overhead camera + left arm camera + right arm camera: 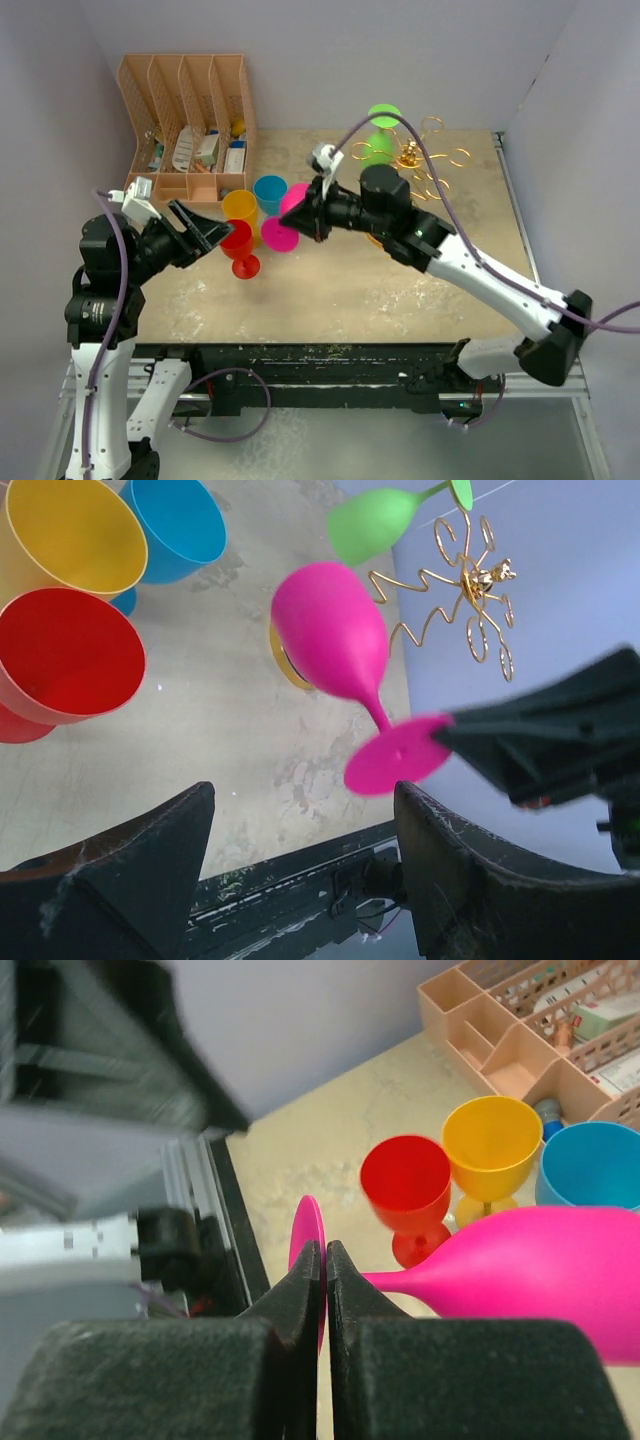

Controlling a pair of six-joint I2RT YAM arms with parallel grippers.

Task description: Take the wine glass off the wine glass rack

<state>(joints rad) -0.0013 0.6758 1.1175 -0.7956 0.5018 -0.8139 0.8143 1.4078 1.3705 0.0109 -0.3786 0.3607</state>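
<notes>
A pink wine glass [290, 205] lies on its side in the air, clear of the gold wine glass rack [432, 160]. My right gripper [300, 222] is shut on the thin edge of its round foot [307, 1228], with the bowl [545, 1270] pointing away. A green wine glass [380, 135] hangs on the rack [470, 590]. My left gripper [205, 232] stands open beside the red glass, holding nothing. In the left wrist view the pink glass [330, 630] hangs just beyond that gripper's [300, 795] wide fingers.
Red [238, 245], yellow [240, 207] and blue [270, 192] glasses stand upright together at the middle left of the table. A tan divided organizer [185, 120] with small items fills the back left corner. Walls close in on three sides.
</notes>
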